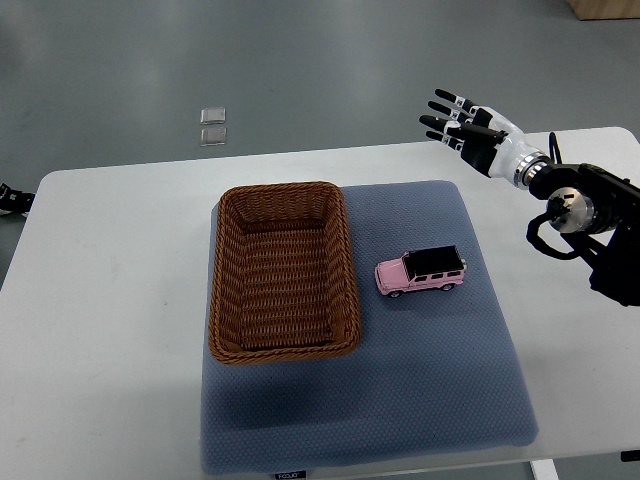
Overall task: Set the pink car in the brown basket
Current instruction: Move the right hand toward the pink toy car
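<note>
The pink car (421, 271), a toy jeep with a black roof, lies on the blue mat (440, 370) just right of the brown basket (222, 300). The wicker basket is rectangular and holds nothing. My right hand (462, 122) hovers above the table's far right edge, well beyond the car, its fingers spread and pointing left with nothing in them. A small dark bit of the left arm (12, 198) shows at the left edge; its hand is out of view.
The white table (110, 300) carries the mat, with bare surface on the left. Two small clear squares (213, 125) lie on the grey floor behind the table. A wooden box corner (606, 8) shows at top right.
</note>
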